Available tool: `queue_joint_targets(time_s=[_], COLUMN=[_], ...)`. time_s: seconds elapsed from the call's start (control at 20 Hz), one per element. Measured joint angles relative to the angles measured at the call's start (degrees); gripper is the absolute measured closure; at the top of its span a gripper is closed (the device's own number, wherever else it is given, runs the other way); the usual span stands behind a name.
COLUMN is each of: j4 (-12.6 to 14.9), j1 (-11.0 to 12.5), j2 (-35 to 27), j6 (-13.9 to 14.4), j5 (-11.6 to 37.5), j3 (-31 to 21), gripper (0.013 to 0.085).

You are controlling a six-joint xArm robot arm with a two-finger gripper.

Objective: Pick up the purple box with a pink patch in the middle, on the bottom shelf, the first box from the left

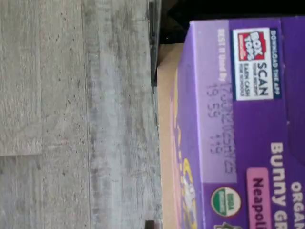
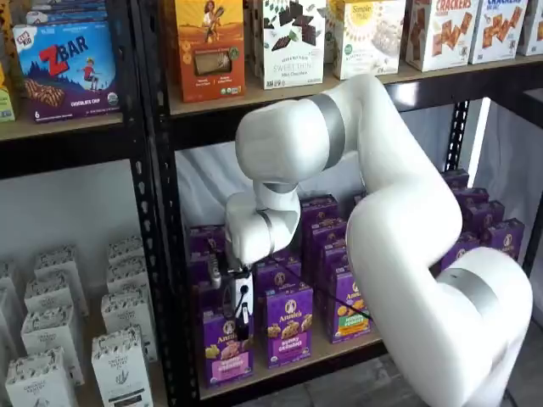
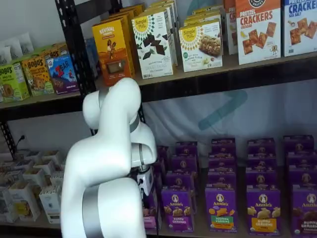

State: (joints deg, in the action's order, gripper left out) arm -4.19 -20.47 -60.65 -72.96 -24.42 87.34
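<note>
Shelving of black perforated uprights fills both shelf views, with grey plank flooring showing beyond the shelf edge in the wrist view.

Upper shelf (image 2: 280,95) carries mixed cartons; not my concern.

Bottom shelf (image 2: 339,354) holds rows of purple cartons. My target, the purple box (image 2: 226,346), stands upright at the front edge, at the left end of the front row, close to the left upright. Pink label panel shows low on its face.

White arm (image 2: 399,220) is bent down in front of the shelf, wrist directly above that box.

Pincer (image 2: 242,314) is down at the top of the purple box. I judge the step as the grasp itself, fingers coming in on the carton. Whether they are clamped on it I cannot tell: they show as one dark shape, no gap readable, contact not clear.

Next move, as I judge it: confirm a firm hold, then lift straight up and draw out past the front rail without brushing the neighbouring purple carton (image 2: 288,326), which stands just beside.

Hard to read:
- The arm blocks most of the target in one shelf view; only a pink sliver (image 3: 150,218) shows.
- Wrist view shows the box top, cropped, no fingers.
- Box's left side lost behind the upright's shadow.
</note>
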Motion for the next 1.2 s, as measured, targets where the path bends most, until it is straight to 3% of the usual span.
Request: queue_joint_targets(time_s=[0.15, 0.25, 0.45, 1.2], j4=[-0.03, -0.14, -0.01, -0.42], j1=[-0.01, -0.02, -0.01, 0.33], j2=[-0.04, -0.07, -0.17, -0.22], j6=[0.00, -0.10, 0.01, -0.71], j5=[-0.27, -0.58, -0.81, -0.12], j3=[0.13, 0.25, 0.37, 0.17], gripper=[0.0370, 0.0450, 0.0530, 0.0530])
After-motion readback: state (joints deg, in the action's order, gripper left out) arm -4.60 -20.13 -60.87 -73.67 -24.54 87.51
